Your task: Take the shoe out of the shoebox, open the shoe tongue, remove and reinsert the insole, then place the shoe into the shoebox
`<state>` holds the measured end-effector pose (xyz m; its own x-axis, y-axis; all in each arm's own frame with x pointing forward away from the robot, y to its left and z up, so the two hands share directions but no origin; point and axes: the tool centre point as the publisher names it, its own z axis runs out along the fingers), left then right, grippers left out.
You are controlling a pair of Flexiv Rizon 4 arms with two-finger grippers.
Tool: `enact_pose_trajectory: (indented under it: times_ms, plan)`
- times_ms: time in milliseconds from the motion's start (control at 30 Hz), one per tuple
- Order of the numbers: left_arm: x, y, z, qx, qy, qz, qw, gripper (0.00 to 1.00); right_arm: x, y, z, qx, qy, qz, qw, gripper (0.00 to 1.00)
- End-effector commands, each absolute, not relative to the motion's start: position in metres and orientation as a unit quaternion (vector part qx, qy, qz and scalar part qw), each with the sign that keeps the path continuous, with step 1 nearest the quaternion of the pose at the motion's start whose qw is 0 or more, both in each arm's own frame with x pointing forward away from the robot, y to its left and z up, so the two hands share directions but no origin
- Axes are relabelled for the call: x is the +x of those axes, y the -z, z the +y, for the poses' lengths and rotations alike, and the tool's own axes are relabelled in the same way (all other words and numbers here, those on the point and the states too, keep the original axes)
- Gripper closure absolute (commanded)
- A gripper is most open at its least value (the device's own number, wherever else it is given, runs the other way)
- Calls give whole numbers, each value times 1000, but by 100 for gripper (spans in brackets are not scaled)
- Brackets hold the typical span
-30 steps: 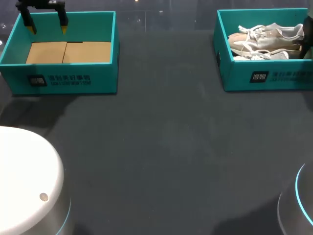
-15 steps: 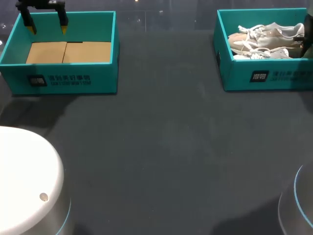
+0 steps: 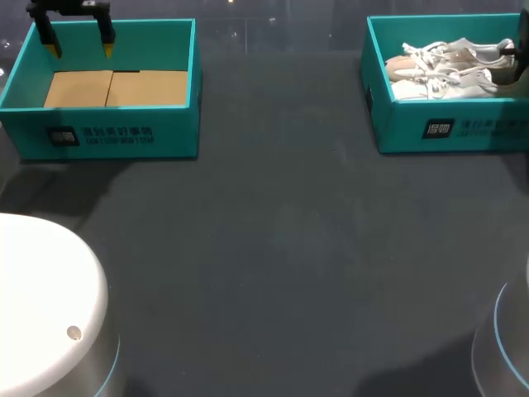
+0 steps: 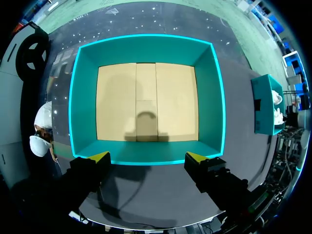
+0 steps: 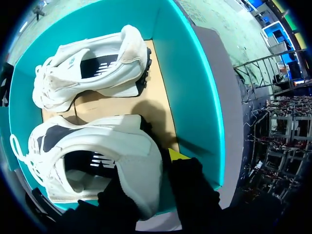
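Two white lace-up fabric sneakers are counted, both inside the right teal cardboard shoebox (image 3: 446, 128). Two shoeboxes are counted; the left teal cardboard shoebox (image 3: 124, 132) holds only its tan cardboard floor. Two claws are counted.

The right claw (image 5: 148, 175) is clamped on the heel collar of the near sneaker (image 5: 97, 146). One finger is set inside the opening, the other, yellow-tipped, outside against the heel. The far sneaker (image 5: 92, 63) lies ahead of that claw, just beside the near one.

The left claw (image 4: 147, 157) is spread wide, nothing held. One wall of the left shoebox is under its fingertips and the floor is ahead of them.

Handling, as judged: the sneaker is light, its upper soft and crushable. The loose laces are likely to snag on the far sneaker. The heel counter is the stiffest part, so a hold there is judged sound. Some sag at the toe is to be expected on lifting.
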<state>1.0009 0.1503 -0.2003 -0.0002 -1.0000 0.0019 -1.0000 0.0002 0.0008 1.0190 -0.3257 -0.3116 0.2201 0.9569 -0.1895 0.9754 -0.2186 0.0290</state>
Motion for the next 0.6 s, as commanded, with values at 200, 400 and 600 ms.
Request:
enact_pose_trajectory:
  times_ms: [200, 400, 600]
  plan:
    - [1001, 200, 150, 707, 0, -707, 1, 0, 1020, 285, -324, 780, 69, 616, 84, 100]
    - [1001, 200, 150, 707, 0, -707, 1, 0, 1025, 280, -331, 779, 78, 615, 98, 100]
    - [1001, 200, 150, 707, 0, -707, 1, 0, 1028, 274, -335, 780, 79, 612, 102, 100]
